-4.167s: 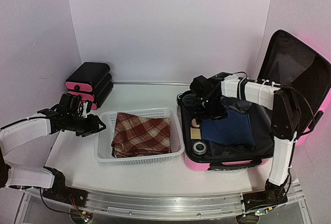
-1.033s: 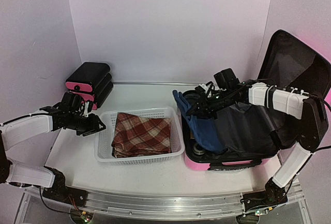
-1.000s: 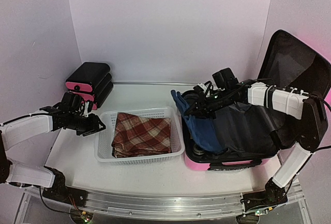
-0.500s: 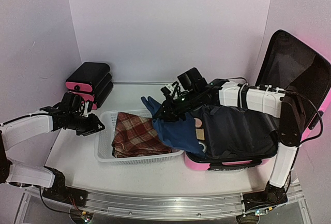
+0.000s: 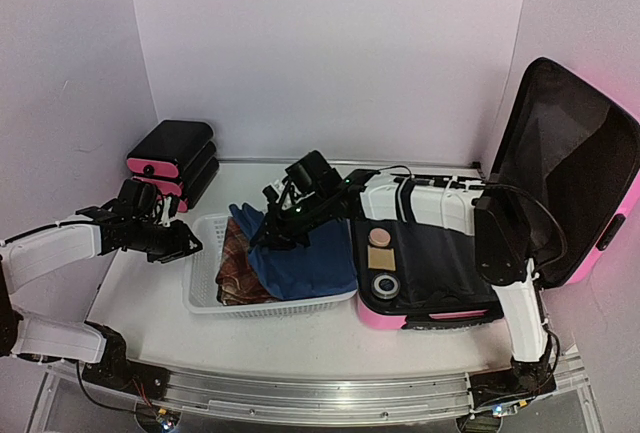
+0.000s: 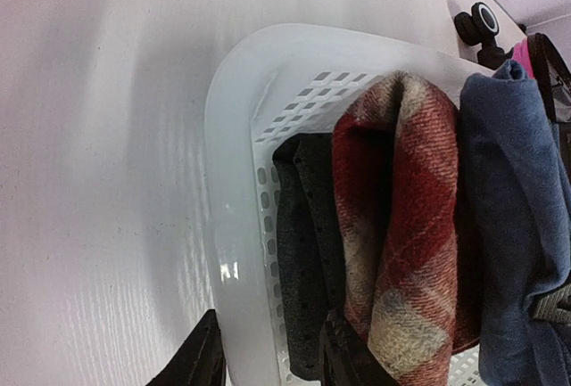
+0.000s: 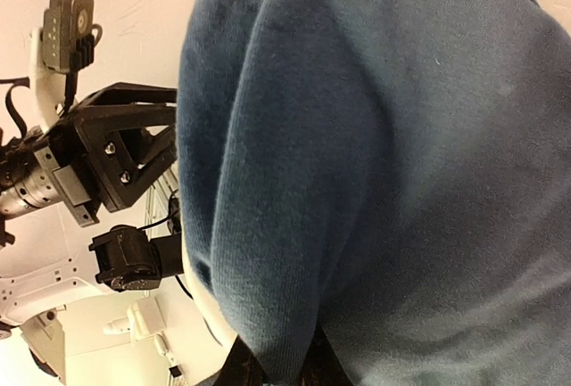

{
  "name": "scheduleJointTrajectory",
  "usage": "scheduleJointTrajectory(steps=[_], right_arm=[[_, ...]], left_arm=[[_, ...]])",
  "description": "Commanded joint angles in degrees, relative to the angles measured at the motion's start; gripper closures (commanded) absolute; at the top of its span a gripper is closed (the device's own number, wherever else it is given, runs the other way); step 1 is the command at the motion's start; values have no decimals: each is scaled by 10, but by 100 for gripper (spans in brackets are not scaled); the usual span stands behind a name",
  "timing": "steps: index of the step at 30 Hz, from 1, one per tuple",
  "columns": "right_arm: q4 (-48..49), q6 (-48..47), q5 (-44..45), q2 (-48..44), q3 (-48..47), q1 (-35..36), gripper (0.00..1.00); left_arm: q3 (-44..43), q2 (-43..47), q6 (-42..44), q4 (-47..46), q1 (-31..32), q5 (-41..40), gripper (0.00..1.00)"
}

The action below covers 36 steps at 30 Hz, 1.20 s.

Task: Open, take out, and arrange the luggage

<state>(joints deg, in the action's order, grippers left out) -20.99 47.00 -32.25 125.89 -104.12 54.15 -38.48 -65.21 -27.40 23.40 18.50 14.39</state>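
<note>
The luggage [image 5: 445, 271] lies open on the right of the tabletop [image 5: 270, 338], lid raised. Right fingers [image 7: 239, 370] pinch a blue garment [image 5: 305, 263] draped over the plaid cloth [image 5: 232, 271] in the white basket [image 5: 200, 283]. Left fingers [image 6: 201, 364] stand apart at the basket's left rim; whether they touch it I cannot tell.

Luggage [image 5: 385, 319]: glossy pink hard-shell case, open clamshell, sits at 3 o'clock on the table [image 5: 250, 338]. Base half [image 5: 450, 258] lies flat, open side up, black fabric lining showing, pink front wall facing 6 o'clock with a black strip along that edge. Lid [image 5: 560, 163] stands near upright off the base's 3 o'clock edge, tilted slightly outward, black lined inner face toward 9 o'clock, pink shell showing only as a thin rim. One black wheel [image 6: 483, 20] shows at the base's 11 o'clock corner.
</note>
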Motion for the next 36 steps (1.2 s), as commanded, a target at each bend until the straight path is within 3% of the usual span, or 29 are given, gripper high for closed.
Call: scheduleJointTrajectory(steps=[1, 21, 23, 26, 27, 32, 36], right_arm=[[43, 6, 7, 17, -67, 19, 100], [40, 32, 86, 95, -149, 60, 100], [38, 37, 87, 100, -152, 61, 90], [35, 41, 81, 104, -153, 63, 59], [31, 39, 76, 104, -156, 63, 52], [9, 10, 71, 72, -155, 62, 31], [0, -1, 45, 43, -151, 54, 23]], left_arm=[[-3, 21, 0, -43, 13, 40, 64], [-3, 21, -2, -43, 14, 38, 64], [-3, 25, -3, -42, 14, 37, 64], [-4, 41, -5, -29, 14, 26, 59], [-7, 48, -3, -18, 13, 16, 57], [-27, 109, 10, 42, 13, -45, 49], [-56, 144, 24, 86, 13, -68, 48]])
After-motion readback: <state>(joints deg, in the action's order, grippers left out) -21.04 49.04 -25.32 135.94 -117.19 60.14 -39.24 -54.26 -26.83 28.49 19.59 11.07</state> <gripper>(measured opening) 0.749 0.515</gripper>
